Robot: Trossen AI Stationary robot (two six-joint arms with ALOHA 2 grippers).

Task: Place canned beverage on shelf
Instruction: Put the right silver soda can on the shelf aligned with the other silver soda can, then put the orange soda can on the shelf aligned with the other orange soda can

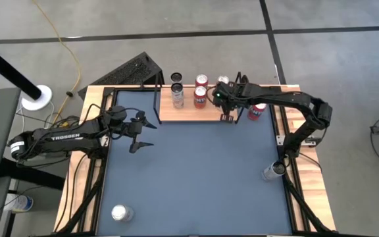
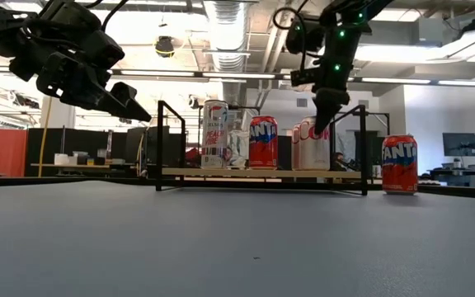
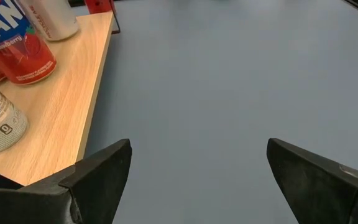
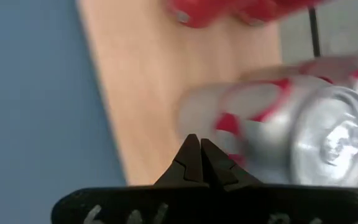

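Overhead camera looks straight down; low camera looks level across the surface point(image 2: 237, 239); both wrist cameras look closely at the shelf point(image 1: 189, 110).

**Shelf and cans at the tabletop's far edge**

Standing at the far edge of the dark-blue tabletop: the shelf point(image 1: 188, 113), a small light-wood board riding on a thin black wire frame, level and raised a little. Carrying upright cans in a row: a white-and-silver can point(image 2: 215, 134) at one end, a red Fanta can point(image 2: 262, 142) beside it, a pale can with red lettering point(image 2: 309, 147) further along. Resting on the tabletop just beyond the shelf's right end, upright and apart from the frame: another red Fanta can point(image 2: 399, 164). Sitting well away near the tabletop's edges: two silver cans point(image 1: 122, 212), point(image 1: 272, 172).
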